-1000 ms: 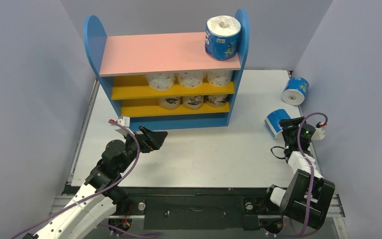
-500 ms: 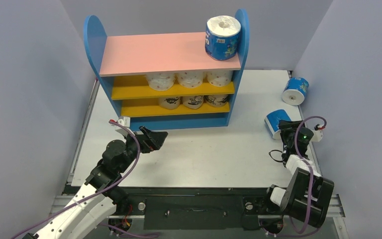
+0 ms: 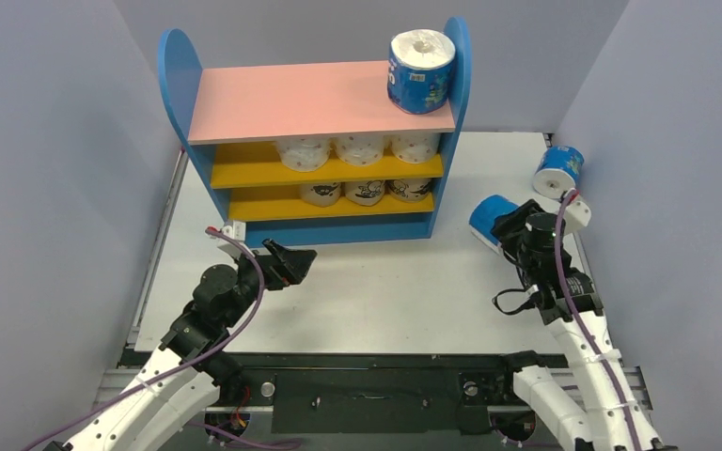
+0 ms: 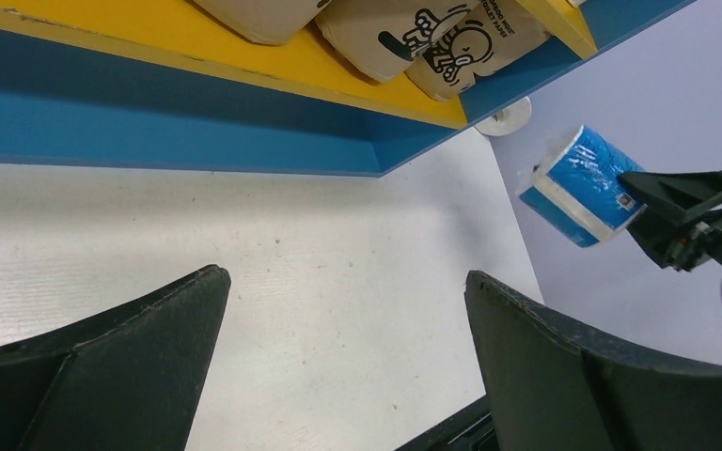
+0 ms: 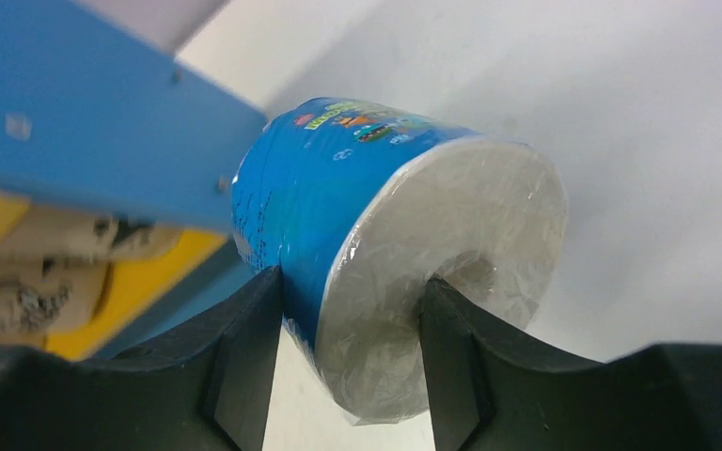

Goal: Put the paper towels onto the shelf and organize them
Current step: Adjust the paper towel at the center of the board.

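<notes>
Nine paper towels in all, by my count: three white dotted rolls [image 3: 359,147] in a row on the upper yellow board of the shelf [image 3: 291,101], three tan cartoon rolls [image 3: 367,192] in a row on the lower yellow board, and three blue-and-white ones spread about. One blue roll [image 3: 421,71] stands upright at the right end of the pink top board, core facing up; a second blue roll [image 3: 558,170] lies on its side on the table [image 3: 385,291] at the far right, white end turned toward the near side; the third, the held roll [image 3: 491,222], is in the right gripper [image 5: 348,282], just off the shelf's lower right corner and clear of the table in the left wrist view. It is tilted, its axis running from the wrist toward the shelf, white end facing back at the wrist. One finger presses the blue wrapper, the other the end face by the core; whether it enters the core I cannot tell. The six rolls on the yellow boards are partly hidden under the boards above. The left gripper [image 4: 343,277] hangs with jaws wide apart and nothing between them, in front of the shelf's blue base
</notes>
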{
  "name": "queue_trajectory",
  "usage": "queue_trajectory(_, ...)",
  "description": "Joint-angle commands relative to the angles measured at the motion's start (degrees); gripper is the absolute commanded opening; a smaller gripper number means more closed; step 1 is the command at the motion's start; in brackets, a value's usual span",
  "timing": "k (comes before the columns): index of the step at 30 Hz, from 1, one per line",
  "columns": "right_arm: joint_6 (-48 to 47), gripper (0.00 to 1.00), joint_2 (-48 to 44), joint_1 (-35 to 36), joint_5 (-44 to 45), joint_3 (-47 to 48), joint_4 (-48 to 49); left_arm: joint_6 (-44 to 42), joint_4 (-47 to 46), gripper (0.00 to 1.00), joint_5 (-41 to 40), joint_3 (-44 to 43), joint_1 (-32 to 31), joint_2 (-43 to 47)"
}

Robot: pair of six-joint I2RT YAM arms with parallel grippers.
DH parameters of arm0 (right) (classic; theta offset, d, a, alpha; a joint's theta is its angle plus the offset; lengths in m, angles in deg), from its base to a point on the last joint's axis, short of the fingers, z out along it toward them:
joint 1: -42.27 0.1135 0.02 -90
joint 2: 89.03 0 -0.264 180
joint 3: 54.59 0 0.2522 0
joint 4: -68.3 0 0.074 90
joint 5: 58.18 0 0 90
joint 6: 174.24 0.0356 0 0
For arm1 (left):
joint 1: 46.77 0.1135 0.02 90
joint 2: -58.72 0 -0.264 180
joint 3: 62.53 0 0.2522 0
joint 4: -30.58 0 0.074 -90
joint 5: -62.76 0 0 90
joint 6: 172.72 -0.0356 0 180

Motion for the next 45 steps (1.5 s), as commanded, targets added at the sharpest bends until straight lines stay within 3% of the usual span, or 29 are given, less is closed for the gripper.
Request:
queue_trajectory(1, -2.4, 0.13, 2.0, 13.0, 7.1, 8.3, -24.3, -0.4, 1.1, 0.96, -1.4, -1.0, -0.3, 1.5)
queue_trajectory(6, 4.4, 0.14, 7.1, 41.5, 17.1, 16.4, -35.0, -0.5, 3.1, 0.96, -2.1, -1.1, -0.3, 3.0)
queue_trajectory(10, 7.5, 0.14, 22.4, 63.2, 26.5, 27.1, -43.1, -0.8, 5.3, 0.96, -3.2, -1.1, -0.3, 3.6)
queue_trajectory(14, 3.7, 0.14, 37.4, 71.6, 30.4, 37.6, -45.1, -0.7, 8.1, 0.96, -4.5, -0.9, -0.3, 5.1)
queue_trajectory(24, -13.9, 0.15, 51.4, 71.5, 23.5, 46.4, -36.5, -0.4, 13.7, 0.96, -7.1, -0.6, -0.3, 10.2)
queue_trajectory(32, -17.4, 0.21, 51.4, 66.8, 12.5, 37.1, -25.1, 2.0, 16.3, 0.96, -9.1, 0.5, -0.3, 9.1)
queue_trajectory(39, -18.4, 0.27, 51.4, 66.2, 9.2, 31.9, -19.3, 8.0, 21.0, 0.96, -11.6, -3.6, -0.2, 1.6)
queue_trajectory(45, -18.2, 0.44, 50.8, 66.2, 8.6, 29.0, -17.6, 7.7, 22.9, 0.96, -8.8, -6.9, -0.3, -2.9)
